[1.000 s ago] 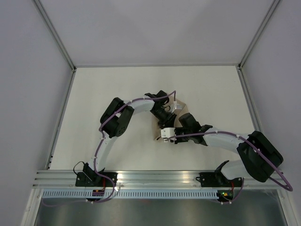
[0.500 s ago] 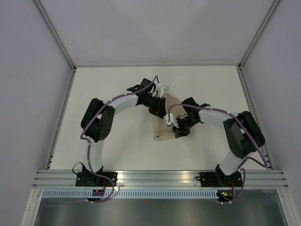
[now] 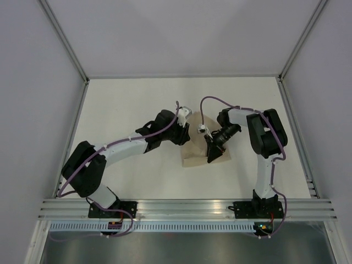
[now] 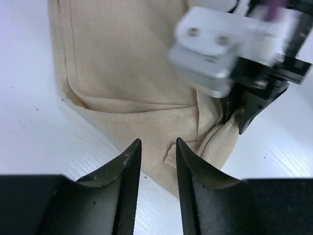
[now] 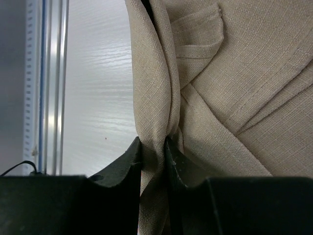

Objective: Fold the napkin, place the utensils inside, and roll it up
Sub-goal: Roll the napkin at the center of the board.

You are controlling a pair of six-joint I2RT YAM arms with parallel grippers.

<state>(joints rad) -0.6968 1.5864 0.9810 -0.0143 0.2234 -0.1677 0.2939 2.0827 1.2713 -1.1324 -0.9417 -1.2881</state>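
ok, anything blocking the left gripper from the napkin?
Nothing visible does. The left gripper is open right at the napkin edge. The right gripper, shut on a bunched fold, sits off to one side, not between them.

Napkin (image 3: 193, 158) — one, tan cloth. Grippers — two: left gripper (image 4: 156, 144), right gripper (image 5: 154, 143). Arms (image 3: 124, 147): two. Table (image 3: 126, 104): one.

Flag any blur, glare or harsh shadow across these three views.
Left wrist: the right gripper is blurred, while the napkin is sharp. Right wrist: napkin weave crisp, the rail at left soft, dark shadow under the fold. Top external: even light, no glare.
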